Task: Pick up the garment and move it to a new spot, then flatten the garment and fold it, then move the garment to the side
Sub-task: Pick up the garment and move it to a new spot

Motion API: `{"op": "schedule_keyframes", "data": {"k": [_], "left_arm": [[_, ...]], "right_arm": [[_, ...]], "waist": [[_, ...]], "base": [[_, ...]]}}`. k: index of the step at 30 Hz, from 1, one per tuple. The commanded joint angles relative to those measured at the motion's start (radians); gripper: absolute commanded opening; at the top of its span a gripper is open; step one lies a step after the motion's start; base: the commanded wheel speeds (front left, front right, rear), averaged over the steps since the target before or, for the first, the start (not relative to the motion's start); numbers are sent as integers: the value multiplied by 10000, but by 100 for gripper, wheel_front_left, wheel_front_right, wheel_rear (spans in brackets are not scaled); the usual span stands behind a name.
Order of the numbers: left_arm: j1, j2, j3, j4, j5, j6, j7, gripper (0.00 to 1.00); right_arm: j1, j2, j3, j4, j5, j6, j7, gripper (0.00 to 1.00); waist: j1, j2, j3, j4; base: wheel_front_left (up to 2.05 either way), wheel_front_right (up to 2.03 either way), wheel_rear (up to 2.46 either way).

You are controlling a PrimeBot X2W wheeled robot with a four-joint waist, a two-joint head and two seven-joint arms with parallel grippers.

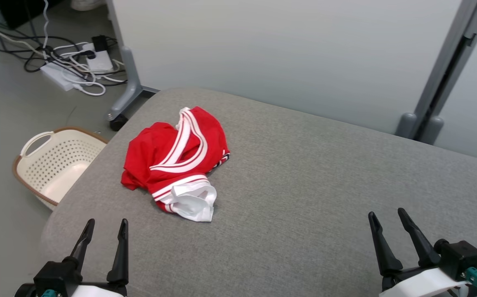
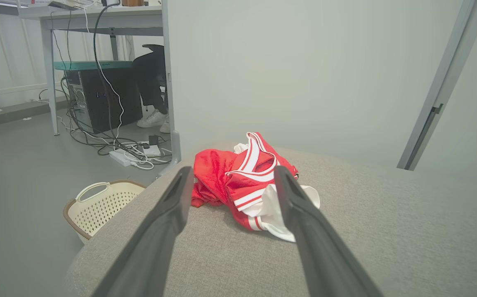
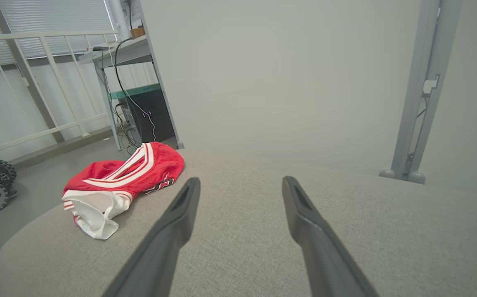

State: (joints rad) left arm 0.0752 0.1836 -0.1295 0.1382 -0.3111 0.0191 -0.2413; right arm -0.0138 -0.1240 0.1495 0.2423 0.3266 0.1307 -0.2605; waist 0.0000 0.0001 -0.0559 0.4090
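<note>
The garment [image 1: 176, 163] is a red jersey with white stripes and a white lining, lying crumpled in a heap on the left part of the grey padded surface [image 1: 304, 185]. My left gripper [image 1: 105, 224] hovers open at the near left edge, well short of the heap, nothing between its fingers. In the left wrist view the garment [image 2: 246, 181] lies ahead between the two dark fingers [image 2: 168, 214]. My right gripper [image 1: 387, 215] stands open at the near right, far from the cloth. The right wrist view has the garment [image 3: 119, 181] off to its left.
A cream perforated basket [image 1: 55, 163] with a brown rim stands on the floor left of the surface. Cables and power strips [image 1: 77, 62] lie on the floor behind it. A pale partition wall [image 1: 284, 53] and a grey post [image 1: 440, 82] close off the far side.
</note>
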Motion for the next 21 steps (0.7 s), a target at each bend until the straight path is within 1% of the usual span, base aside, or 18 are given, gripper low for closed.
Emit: {"op": "schedule_keyframes", "data": {"k": [1,8,13,15,18,21], "left_arm": [[9,103,66,-32,-63,91,22,100],[63,213,113,-164,-143,154,182,100],[70,243,111,-215,-229,177,317,100],[-36,220,185,-219,-301,270,471,100],[-370,275,175,-290,-436,234,882,100],[-930,556,180,-402,-555,187,1780,100]], "right_arm": [[-106,19,57,56,78,3,-51,100],[-200,78,297,163,121,3,-51,100],[-259,21,421,185,178,3,-51,100],[-312,-21,462,193,182,3,-51,100],[-367,-25,522,201,243,3,-51,100],[-470,-64,669,194,270,3,-51,100]], "waist": [[0,-1,-44,266],[0,-1,-18,519],[0,-1,44,403],[0,-1,94,299],[0,-1,202,115],[0,-1,484,-213]], "base": [[0,0,0],[0,0,0],[0,0,0],[0,0,0],[0,0,0],[0,0,0]]}}
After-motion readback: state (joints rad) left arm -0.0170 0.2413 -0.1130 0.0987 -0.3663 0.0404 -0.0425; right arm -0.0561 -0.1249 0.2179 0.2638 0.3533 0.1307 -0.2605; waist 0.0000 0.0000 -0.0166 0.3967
